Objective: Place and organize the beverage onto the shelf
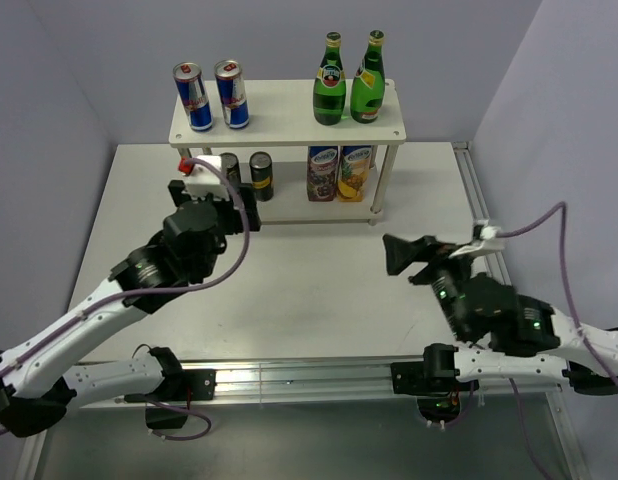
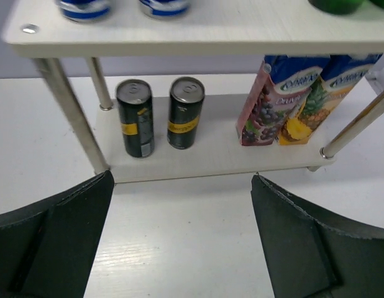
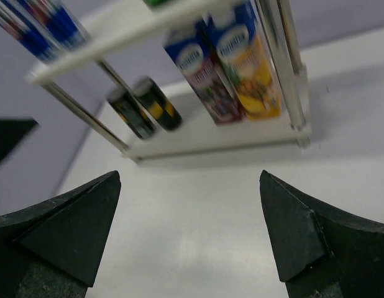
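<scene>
Green bottles (image 1: 330, 85) at two o'clock on shelf (image 1: 279, 115) top, blue-and-silver cans (image 1: 193, 98) at ten; dark cans (image 2: 135, 118) below. Left pincer (image 2: 182, 186) and right pincer (image 3: 189, 180) both spread, empty.

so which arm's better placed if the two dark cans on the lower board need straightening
Left. The open left fingers sit right in front of the dark cans at the lower left of the shelf; the right fingers hang farther back, nearer the juice cartons.
</scene>
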Robot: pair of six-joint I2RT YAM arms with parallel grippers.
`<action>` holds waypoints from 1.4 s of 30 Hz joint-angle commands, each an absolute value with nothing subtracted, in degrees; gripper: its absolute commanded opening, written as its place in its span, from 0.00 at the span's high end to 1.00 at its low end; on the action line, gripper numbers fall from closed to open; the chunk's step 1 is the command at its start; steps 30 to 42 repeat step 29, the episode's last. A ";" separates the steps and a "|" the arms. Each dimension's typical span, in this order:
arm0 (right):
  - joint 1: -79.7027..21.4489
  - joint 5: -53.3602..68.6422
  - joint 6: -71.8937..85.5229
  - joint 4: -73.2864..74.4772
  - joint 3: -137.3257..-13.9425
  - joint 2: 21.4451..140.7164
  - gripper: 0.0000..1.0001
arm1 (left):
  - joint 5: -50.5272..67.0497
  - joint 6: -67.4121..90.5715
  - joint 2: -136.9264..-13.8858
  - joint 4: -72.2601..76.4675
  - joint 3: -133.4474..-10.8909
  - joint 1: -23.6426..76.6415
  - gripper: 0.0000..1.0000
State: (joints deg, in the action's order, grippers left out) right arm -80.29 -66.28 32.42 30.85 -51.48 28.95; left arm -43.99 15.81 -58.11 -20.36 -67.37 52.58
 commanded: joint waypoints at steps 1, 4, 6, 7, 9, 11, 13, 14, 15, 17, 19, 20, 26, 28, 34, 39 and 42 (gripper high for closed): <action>-80.68 -66.71 13.21 21.10 -62.38 32.68 0.00 | -47.11 16.54 -52.39 -26.72 -72.68 52.65 0.01; -80.60 -67.15 6.61 19.52 -69.59 35.58 0.00 | -47.72 12.76 -47.74 -24.88 -71.11 52.65 0.01; -80.60 -67.67 3.44 18.37 -72.15 36.47 0.00 | -49.04 10.73 -44.41 -22.95 -69.09 52.65 0.01; -80.60 -67.94 2.47 17.85 -72.51 36.91 0.00 | -49.48 9.33 -43.43 -20.85 -66.82 52.65 0.01; -80.68 -68.38 0.62 16.09 -72.34 37.18 0.00 | -49.92 8.18 -40.89 -18.90 -64.70 52.65 0.01; -80.60 -68.38 0.62 15.30 -71.90 36.92 0.00 | -49.57 7.65 -39.73 -17.14 -62.32 52.65 0.01; -80.68 -68.47 0.62 15.21 -71.72 36.74 0.00 | -48.87 7.38 -38.50 -16.00 -60.66 52.65 0.01; -80.60 -68.47 0.70 15.21 -71.46 36.65 0.00 | -48.87 7.47 -38.24 -15.82 -60.30 52.65 0.01; -80.68 -68.55 0.79 15.12 -71.19 36.56 0.00 | -48.78 7.64 -37.97 -15.56 -59.94 52.65 0.01; -80.68 -68.56 0.88 14.59 -70.58 36.39 0.00 | -48.43 7.73 -37.97 -15.55 -59.06 52.65 0.01; -80.68 -68.64 0.88 14.50 -70.31 36.39 0.00 | -48.52 7.91 -37.97 -15.56 -58.36 52.56 0.01; -80.68 -68.73 0.97 14.41 -70.05 36.47 0.00 | -48.52 7.91 -38.06 -15.73 -58.19 52.56 0.01; -80.68 -68.47 -1.04 12.40 -69.35 37.00 0.00 | -48.61 8.00 -37.88 -15.65 -57.30 52.47 0.01; -80.68 -69.16 -2.10 11.17 -69.17 37.35 0.00 | -48.34 7.82 -37.71 -15.29 -56.96 52.30 0.01; -80.60 -69.00 -1.85 11.51 -69.34 37.53 0.00 | -48.43 7.74 -37.71 -15.12 -56.87 52.21 0.01; -80.60 -69.00 -1.85 11.51 -69.34 37.53 0.00 | -48.43 7.74 -37.71 -15.12 -56.87 52.21 0.01; -80.60 -69.00 -1.85 11.51 -69.34 37.53 0.00 | -48.43 7.74 -37.71 -15.12 -56.87 52.21 0.01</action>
